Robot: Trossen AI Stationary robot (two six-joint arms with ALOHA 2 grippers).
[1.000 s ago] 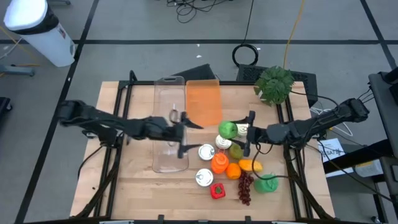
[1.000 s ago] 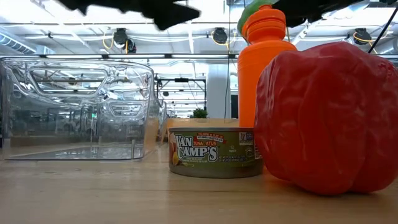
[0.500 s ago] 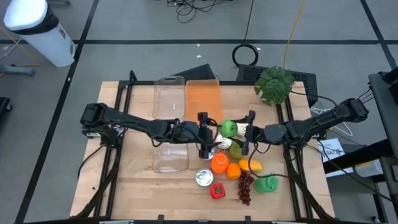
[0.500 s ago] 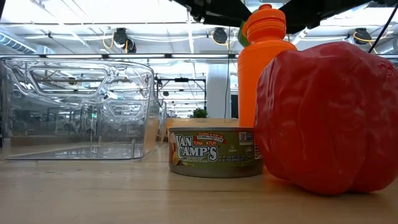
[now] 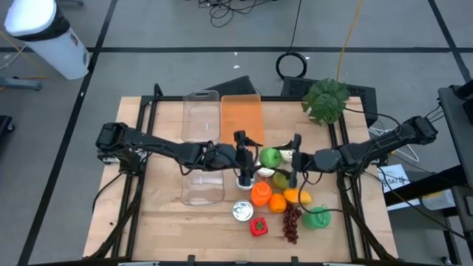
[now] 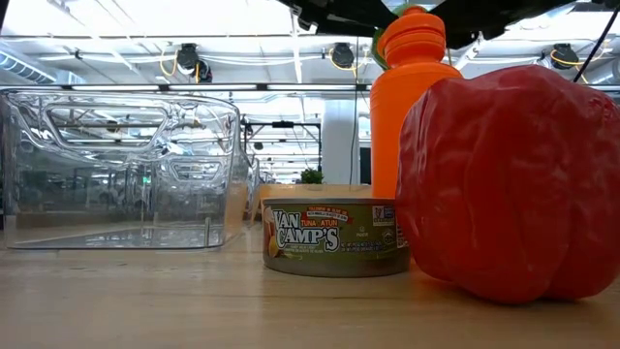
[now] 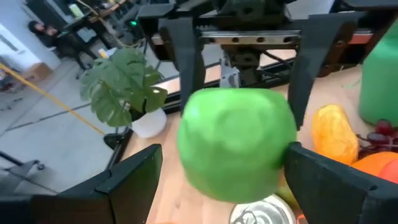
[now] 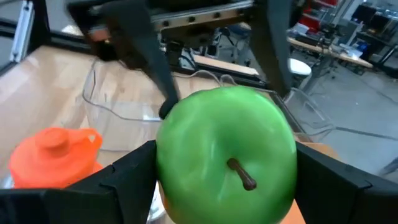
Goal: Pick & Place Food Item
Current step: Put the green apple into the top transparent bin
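Observation:
A green apple [image 5: 270, 156] hangs in the air above the heap of food, between my two grippers. My right gripper [image 5: 284, 158] reaches in from the table's right and is shut on it; the apple [image 8: 227, 155] fills its wrist view, stem toward the camera. My left gripper [image 5: 255, 158] reaches in from the table's left, open, with one finger on each side of the apple [image 7: 233, 143]. In the low view only a green sliver of apple [image 6: 376, 44] shows behind the orange bottle's cap. My right gripper pinches the apple by two opposite sides [image 8: 165, 163] between its two fingers [image 7: 186, 68]. The fingers lie about level and come from the table's right. The apple is lifted clear of the items below. My left gripper's fingers [image 7: 140, 180] flank the apple; whether they touch it I cannot tell.
A clear plastic container [image 5: 202, 148] stands at the table's left-middle, an orange board [image 5: 242, 122] beside it. Below the apple lie cans [image 5: 243, 210], an orange bottle [image 5: 260, 193], an orange [image 5: 277, 202], a red pepper [image 5: 258, 227], grapes [image 5: 292, 222] and a green bottle [image 5: 318, 218]. A plant [image 5: 326, 100] stands at the far right.
My left gripper has travelled from above the clear container toward the table's right, turning, until its open fingers stand around the apple. Most of that came early; it has hardly moved since. My right gripper and the apple have kept still.

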